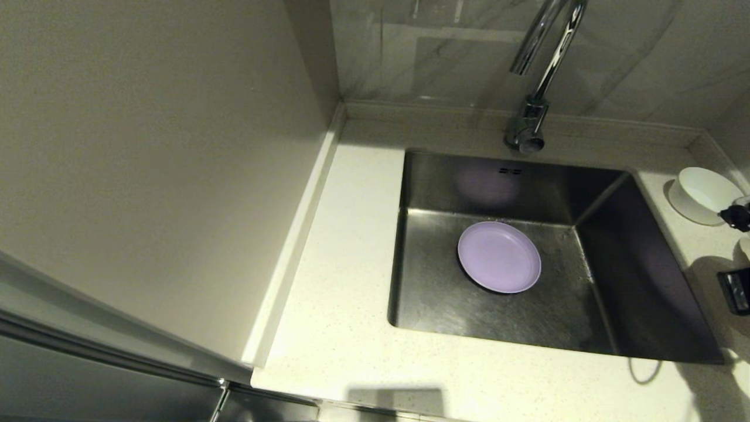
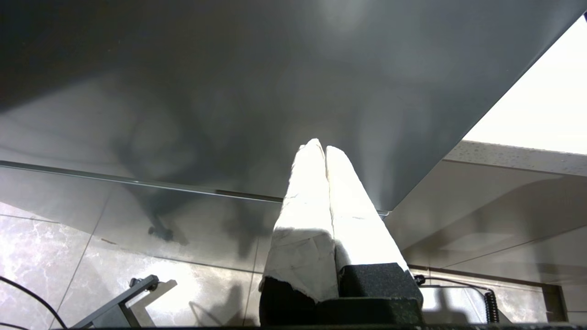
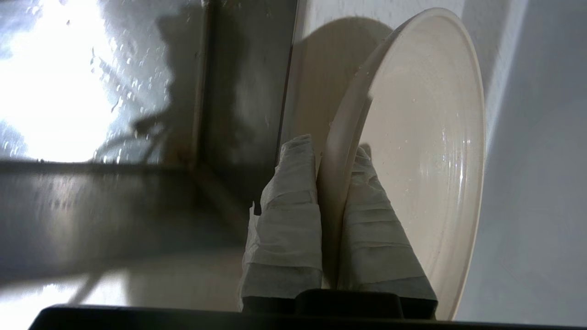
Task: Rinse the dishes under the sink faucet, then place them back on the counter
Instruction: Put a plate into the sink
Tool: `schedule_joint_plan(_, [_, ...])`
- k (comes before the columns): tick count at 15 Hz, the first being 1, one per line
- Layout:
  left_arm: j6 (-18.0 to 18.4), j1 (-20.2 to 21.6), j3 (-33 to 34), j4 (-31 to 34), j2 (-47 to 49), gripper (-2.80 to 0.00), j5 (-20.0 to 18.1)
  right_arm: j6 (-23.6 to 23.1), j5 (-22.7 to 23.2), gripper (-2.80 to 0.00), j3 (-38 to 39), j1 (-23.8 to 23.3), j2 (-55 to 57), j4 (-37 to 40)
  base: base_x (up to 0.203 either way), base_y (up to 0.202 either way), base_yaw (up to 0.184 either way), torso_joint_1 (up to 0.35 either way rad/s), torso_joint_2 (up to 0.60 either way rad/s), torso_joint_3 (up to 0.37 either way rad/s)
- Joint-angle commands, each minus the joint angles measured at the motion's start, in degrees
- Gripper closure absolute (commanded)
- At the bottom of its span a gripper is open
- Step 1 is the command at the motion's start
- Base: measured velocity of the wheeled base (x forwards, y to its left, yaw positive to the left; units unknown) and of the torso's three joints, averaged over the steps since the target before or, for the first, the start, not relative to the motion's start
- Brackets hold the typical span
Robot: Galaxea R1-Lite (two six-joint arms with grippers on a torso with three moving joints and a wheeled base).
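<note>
A pale lilac plate (image 1: 498,257) lies flat on the floor of the steel sink (image 1: 638,275), in front of the chrome faucet (image 1: 536,76). A small white bowl (image 1: 708,193) stands on the counter (image 1: 340,281) to the right of the sink. My right gripper (image 3: 332,153) is shut on the rim of a cream plate (image 3: 426,151), held on edge beside the sink's right wall; water drops cling to it. Black parts of that arm (image 1: 737,217) show at the right edge of the head view. My left gripper (image 2: 321,147) is shut and empty, parked low by the cabinet front.
A low raised rim (image 1: 293,246) runs along the wall to the left of the counter. The sink's steel floor is wet with droplets. A tiled floor (image 2: 69,256) and a dark cable lie under the left arm.
</note>
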Motion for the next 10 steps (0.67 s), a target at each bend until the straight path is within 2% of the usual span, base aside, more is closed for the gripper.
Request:
schedule_joint_plan(1, [-0.1, 0.0, 0.0, 0.0, -0.2, 0.0, 0.0, -0.5, 0.0, 0.0, 4.2, 0.9, -8.3, 0.0, 0.0, 0.0, 0.0, 0.0, 0.0, 0.0])
schedule_joint_plan(6, [-0.1, 0.0, 0.0, 0.0, -0.2, 0.0, 0.0, -1.1, 0.0, 0.0, 7.5, 2.7, -16.1, -0.5, 0.0, 0.0, 0.0, 0.0, 0.0, 0.0])
schedule_joint_plan(10, [-0.1, 0.0, 0.0, 0.0, -0.2, 0.0, 0.0, -4.5, 0.0, 0.0, 7.6, 9.3, -19.8, -1.2, 0.0, 0.0, 0.0, 0.0, 0.0, 0.0])
